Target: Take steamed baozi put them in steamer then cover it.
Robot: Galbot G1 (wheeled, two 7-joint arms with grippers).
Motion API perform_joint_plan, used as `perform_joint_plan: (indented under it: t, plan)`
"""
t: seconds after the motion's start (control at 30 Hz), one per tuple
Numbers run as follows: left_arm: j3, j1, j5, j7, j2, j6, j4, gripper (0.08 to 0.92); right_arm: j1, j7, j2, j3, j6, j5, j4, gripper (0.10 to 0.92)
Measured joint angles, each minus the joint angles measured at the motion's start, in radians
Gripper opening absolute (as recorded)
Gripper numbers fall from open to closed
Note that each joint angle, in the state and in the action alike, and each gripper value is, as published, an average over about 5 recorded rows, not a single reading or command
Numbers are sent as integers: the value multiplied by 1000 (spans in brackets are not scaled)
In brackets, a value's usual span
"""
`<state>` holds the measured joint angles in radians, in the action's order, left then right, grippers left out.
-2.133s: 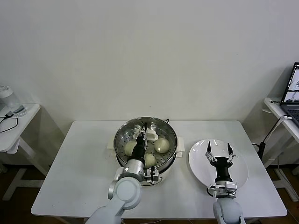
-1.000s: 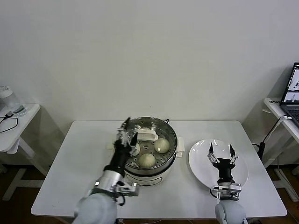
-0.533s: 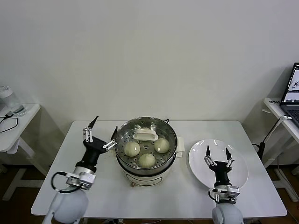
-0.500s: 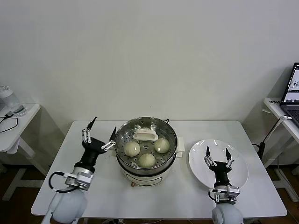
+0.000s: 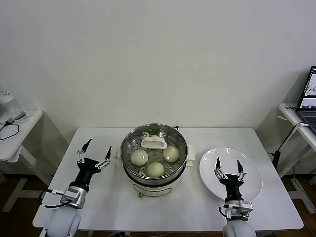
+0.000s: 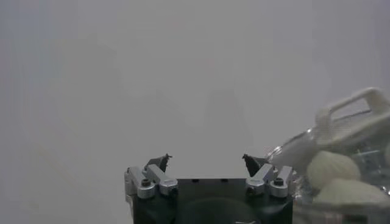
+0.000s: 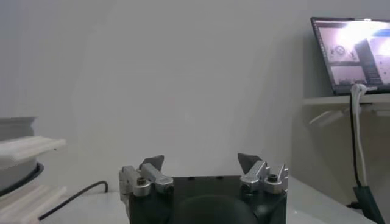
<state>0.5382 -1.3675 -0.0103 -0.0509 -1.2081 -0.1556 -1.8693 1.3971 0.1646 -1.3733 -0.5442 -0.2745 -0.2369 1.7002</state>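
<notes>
The steamer (image 5: pixel 129 174) stands mid-table with the glass cover on it; the cover's cream handle (image 5: pixel 154 143) lies on top. Three baozi (image 5: pixel 139 157) show through the glass. My left gripper (image 5: pixel 95 154) is open and empty, above the table left of the steamer and apart from it. In the left wrist view the gripper (image 6: pixel 206 161) is open, with the cover's handle (image 6: pixel 347 109) and a baozi (image 6: pixel 332 167) beside it. My right gripper (image 5: pixel 227 166) is open and empty above the white plate (image 5: pixel 252 183); it also shows open in the right wrist view (image 7: pixel 201 161).
The white plate lies right of the steamer. A laptop (image 5: pixel 310 96) sits on a side table at the far right, with a cable (image 5: pixel 286 140) hanging by the table edge. Another side table with a kettle (image 5: pixel 7 104) stands at the far left.
My left gripper let go of the cover's handle, opened and drew back left, away from the steamer. The cover stays on the steamer. The right gripper barely moved.
</notes>
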Motion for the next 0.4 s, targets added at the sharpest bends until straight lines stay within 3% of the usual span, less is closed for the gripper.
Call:
perform_joint_plan:
  t: [0.4]
  plan:
    - [18, -21, -40, -24, 1, -45, 35, 823, 23, 5, -5, 12, 0, 18, 23, 823]
